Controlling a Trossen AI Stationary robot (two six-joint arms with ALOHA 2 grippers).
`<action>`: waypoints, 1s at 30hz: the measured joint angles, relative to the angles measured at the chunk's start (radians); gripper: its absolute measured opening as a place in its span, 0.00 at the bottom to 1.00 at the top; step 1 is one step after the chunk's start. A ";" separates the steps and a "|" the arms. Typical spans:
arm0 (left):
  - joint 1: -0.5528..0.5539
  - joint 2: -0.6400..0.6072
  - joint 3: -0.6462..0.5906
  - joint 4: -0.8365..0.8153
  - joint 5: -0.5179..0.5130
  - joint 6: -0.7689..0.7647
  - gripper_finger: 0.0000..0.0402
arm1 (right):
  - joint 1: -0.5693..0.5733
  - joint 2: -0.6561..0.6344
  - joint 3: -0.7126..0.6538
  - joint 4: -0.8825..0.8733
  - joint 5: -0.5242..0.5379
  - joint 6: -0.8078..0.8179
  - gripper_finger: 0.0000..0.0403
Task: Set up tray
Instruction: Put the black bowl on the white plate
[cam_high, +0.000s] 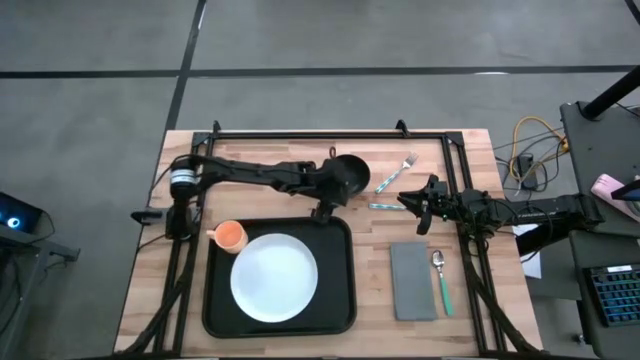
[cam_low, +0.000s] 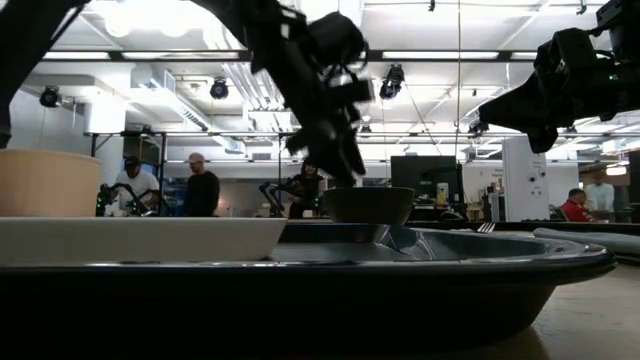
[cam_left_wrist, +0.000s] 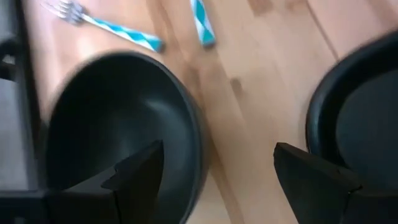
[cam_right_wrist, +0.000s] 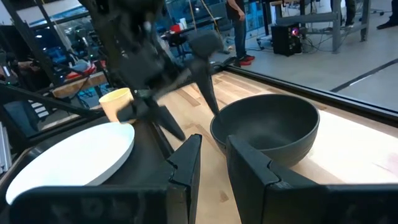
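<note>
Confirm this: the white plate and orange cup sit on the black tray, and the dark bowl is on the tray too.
Wrong about the bowl. The high view shows the dark bowl on the bare wood beyond the black tray, under the left gripper. The white plate and orange cup are on the tray.

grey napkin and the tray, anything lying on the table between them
Nothing: in the high view only bare wood separates the tray from the grey napkin. The spoon lies on the napkin's other side.

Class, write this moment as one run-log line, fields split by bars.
left pincer: open, beside black bowl | right pincer: near striped knife, nothing held | tray: plate, cup | bowl outside tray
</note>
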 joint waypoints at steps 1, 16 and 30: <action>0.003 0.013 0.000 0.002 -0.005 0.003 0.70 | 0.000 0.000 0.000 0.000 0.000 0.000 0.17; 0.061 0.062 0.003 0.050 -0.061 0.008 0.67 | 0.000 0.000 0.000 0.000 0.000 -0.003 0.17; 0.074 0.062 -0.028 0.043 -0.060 0.005 0.51 | 0.000 0.000 0.000 0.000 0.026 -0.003 0.17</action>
